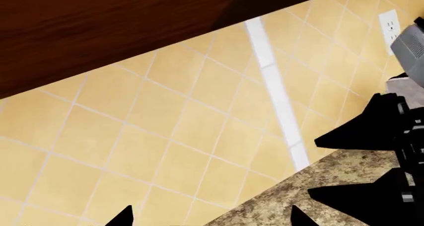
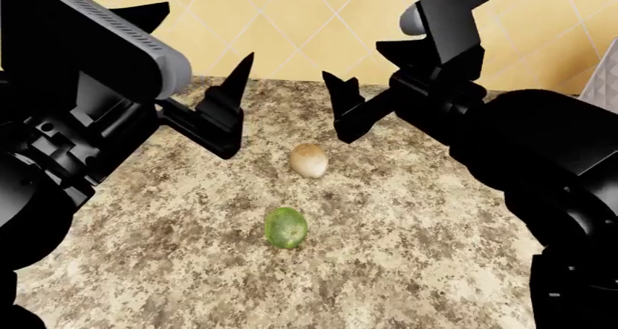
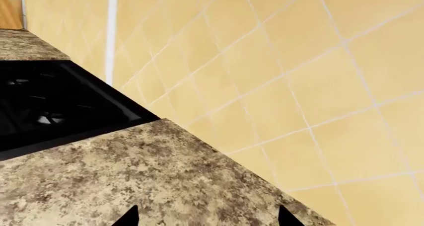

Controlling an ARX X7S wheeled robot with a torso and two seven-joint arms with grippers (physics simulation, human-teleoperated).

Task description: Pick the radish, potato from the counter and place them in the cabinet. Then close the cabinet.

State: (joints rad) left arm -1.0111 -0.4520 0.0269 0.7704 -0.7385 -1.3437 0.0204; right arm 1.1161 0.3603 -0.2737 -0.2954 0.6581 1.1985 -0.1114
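Granite counter point(image 2: 435, 220) holds potato point(image 2: 308, 160) just behind radish point(image 2: 286, 227).

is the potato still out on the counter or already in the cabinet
Out on the counter. The potato lies on the stone beyond the radish, and neither gripper touches it.

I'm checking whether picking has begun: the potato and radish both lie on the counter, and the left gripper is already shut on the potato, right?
Not quite. In the head view the potato and radish do lie on the counter, but the left gripper is open and holds nothing, hovering above the counter like the right gripper.
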